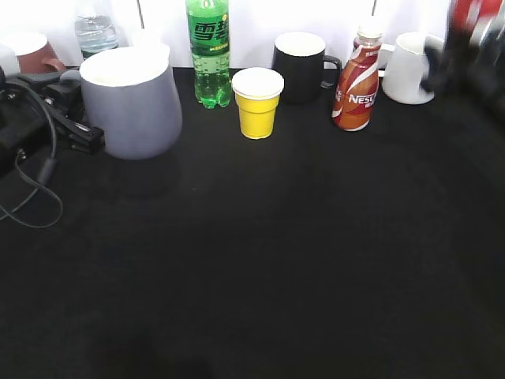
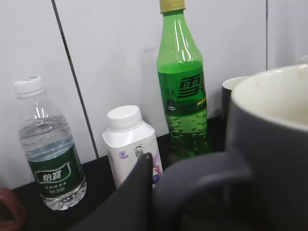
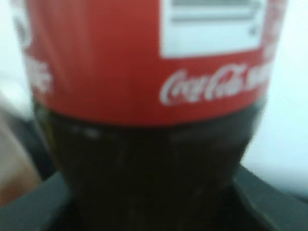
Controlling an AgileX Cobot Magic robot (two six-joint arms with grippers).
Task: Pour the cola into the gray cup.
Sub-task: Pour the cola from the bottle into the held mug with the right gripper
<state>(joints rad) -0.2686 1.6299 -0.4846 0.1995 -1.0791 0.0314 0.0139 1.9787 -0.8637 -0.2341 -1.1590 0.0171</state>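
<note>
The gray cup [image 1: 130,103] is held upright above the back left of the black table and looks empty. My left gripper [image 1: 79,130] is shut on its loop handle. In the left wrist view one dark finger of the left gripper [image 2: 144,183] lies against the handle, with the gray cup [image 2: 274,154] at the right. My right gripper [image 1: 465,55] is blurred at the top right, raised above the table, and is shut on the cola [image 1: 472,14]. In the right wrist view the cola [image 3: 144,72] fills the frame, with its red label and dark liquid between the fingers of the right gripper [image 3: 151,211].
Along the back stand a water bottle [image 1: 96,31], a green soda bottle [image 1: 208,51], a yellow cup [image 1: 257,103], a black mug [image 1: 300,67], a Nescafe bottle [image 1: 357,79] and a white mug [image 1: 410,67]. A reddish-brown mug [image 1: 35,51] is at the far left. A white milk bottle [image 2: 131,144] stands behind the gray cup.
</note>
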